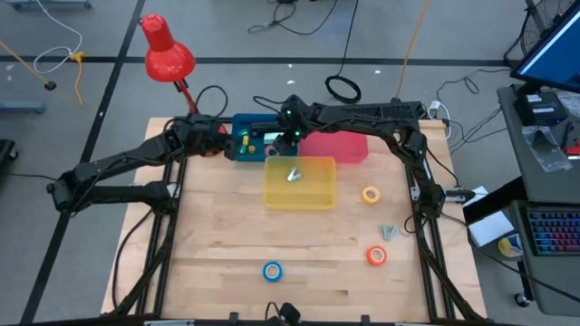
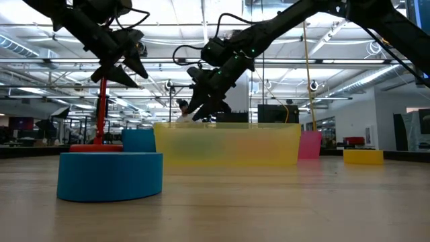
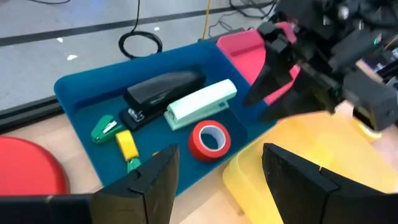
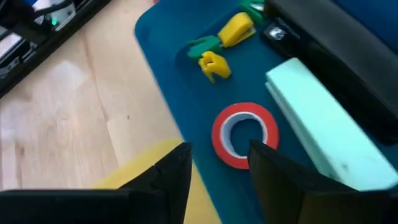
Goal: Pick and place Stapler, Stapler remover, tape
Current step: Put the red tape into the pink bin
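The blue tray (image 1: pixel 237 145) in the upper middle of the high view already holds a black stapler (image 3: pixel 163 92), a mint stapler (image 3: pixel 202 104), green and yellow staple removers (image 3: pixel 104 128) and a red tape roll (image 3: pixel 209 139). So that part of the sorting looks done. A small metal piece (image 1: pixel 294 174) lies in the yellow tray (image 1: pixel 313 195) at centre frame; what it is cannot be told. Still loose on the table (image 1: pixel 217 244) are a blue tape roll (image 1: pixel 273 271) at lower centre, an orange tape roll (image 1: pixel 376 256) at lower right, a yellow tape roll (image 1: pixel 371 194) at right of centre, and a grey item (image 1: pixel 388 232) between those two. By my reading, roughly half the job remains.

The right gripper (image 4: pixel 217 165) hangs over the blue tray's near edge, jaws spread with nothing between them; the red roll lies flat on the tray floor directly under their tips, apparently free. The left gripper (image 3: pixel 217 171) waits above the tray's left end, near the red lamp (image 1: pixel 168 54), jaws spread and empty, the red roll just ahead of them.
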`<state>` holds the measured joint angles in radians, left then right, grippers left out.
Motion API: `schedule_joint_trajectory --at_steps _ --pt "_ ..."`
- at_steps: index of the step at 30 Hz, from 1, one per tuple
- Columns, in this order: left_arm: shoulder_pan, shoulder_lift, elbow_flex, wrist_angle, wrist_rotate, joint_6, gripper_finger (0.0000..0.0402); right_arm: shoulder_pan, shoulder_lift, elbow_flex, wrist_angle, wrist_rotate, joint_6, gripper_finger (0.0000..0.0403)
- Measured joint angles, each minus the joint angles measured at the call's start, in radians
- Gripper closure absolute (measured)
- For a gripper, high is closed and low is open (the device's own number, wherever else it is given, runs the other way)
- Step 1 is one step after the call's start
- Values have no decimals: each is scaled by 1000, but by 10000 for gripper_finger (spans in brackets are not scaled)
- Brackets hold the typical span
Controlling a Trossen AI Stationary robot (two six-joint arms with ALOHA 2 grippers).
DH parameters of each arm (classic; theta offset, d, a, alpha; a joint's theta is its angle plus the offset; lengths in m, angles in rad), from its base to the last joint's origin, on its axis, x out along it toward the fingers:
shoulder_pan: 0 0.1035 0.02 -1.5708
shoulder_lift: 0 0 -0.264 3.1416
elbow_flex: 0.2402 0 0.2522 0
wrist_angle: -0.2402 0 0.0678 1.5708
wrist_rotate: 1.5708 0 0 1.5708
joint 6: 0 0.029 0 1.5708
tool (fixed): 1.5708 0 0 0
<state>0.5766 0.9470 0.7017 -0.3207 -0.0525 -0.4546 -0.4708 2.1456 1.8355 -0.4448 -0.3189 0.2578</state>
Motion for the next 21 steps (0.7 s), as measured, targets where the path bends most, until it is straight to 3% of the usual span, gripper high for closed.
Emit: schedule_joint_trajectory --at_steps 5,11,16,21 --pt "0 0 0 47 -3 -5 172 -1 0 0 16 5 -11 252" --pt "0 35 0 203 -8 125 172 -9 -45 -2 75 31 -79 258" --pt "21 168 45 281 31 219 172 -41 -146 0 70 39 -154 263" --pt "41 364 178 154 132 306 172 -60 -247 0 30 174 -247 264"
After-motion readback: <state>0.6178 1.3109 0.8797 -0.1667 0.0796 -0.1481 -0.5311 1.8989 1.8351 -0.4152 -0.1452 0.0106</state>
